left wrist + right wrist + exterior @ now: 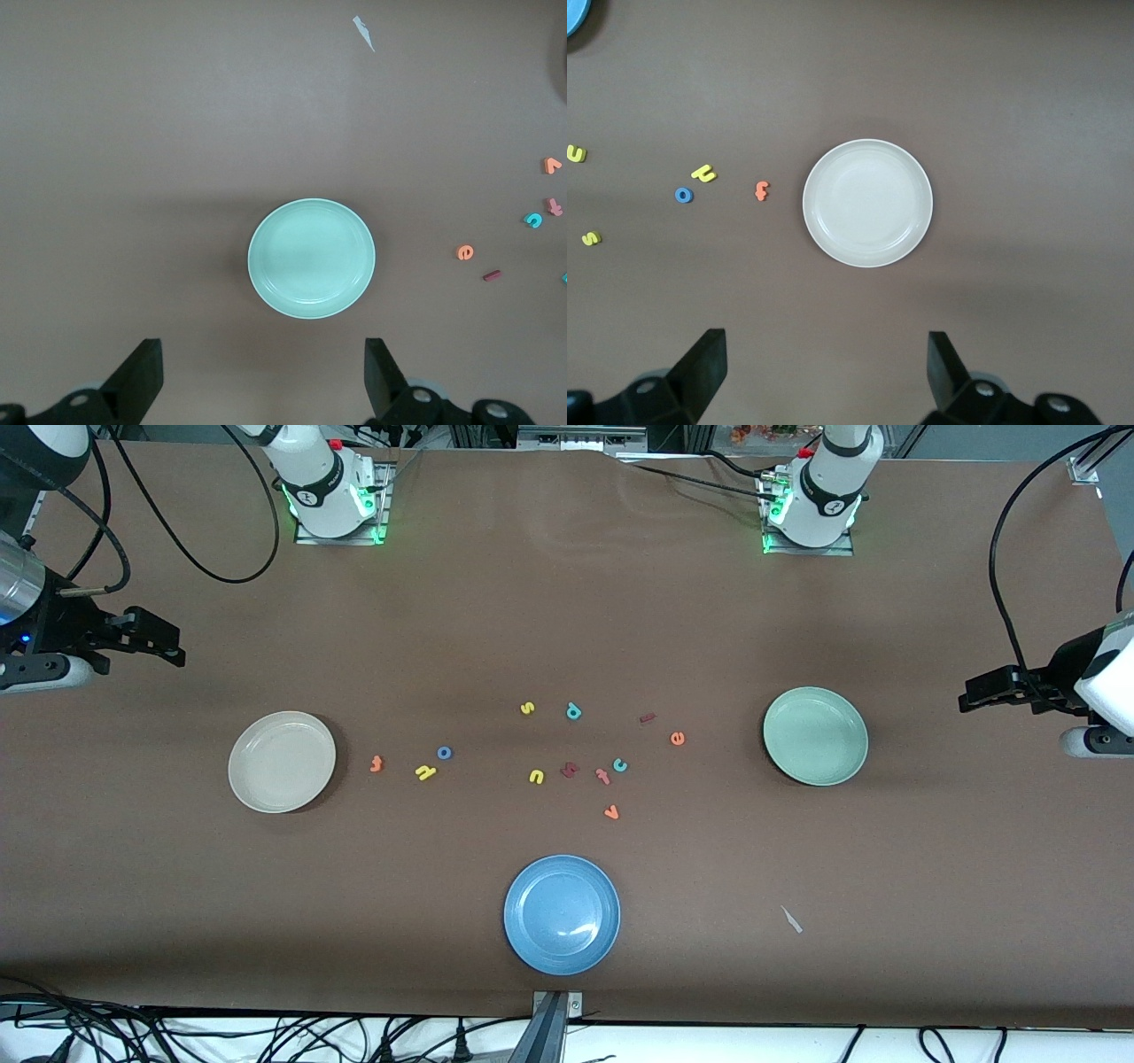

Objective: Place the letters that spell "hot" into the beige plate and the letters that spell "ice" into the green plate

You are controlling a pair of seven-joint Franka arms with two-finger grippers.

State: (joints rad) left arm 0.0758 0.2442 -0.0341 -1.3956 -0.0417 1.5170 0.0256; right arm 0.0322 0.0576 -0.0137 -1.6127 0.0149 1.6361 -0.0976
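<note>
— What's under your right gripper?

— It hangs with fingers spread and nothing between them, over bare table near the one beige plate. From there toward my other hand come the orange "t", yellow "h" and blue "o".

— And mid-table?

— Twelve letters in all, three plates. A yellow "s" and "u", a teal "p", an orange "v", the blue plate.

— The ice set?

— Teal "c", dark red "i" and orange "e" lie nearest the green plate, which sits just ahead of my left gripper, also wide apart and empty.
</note>
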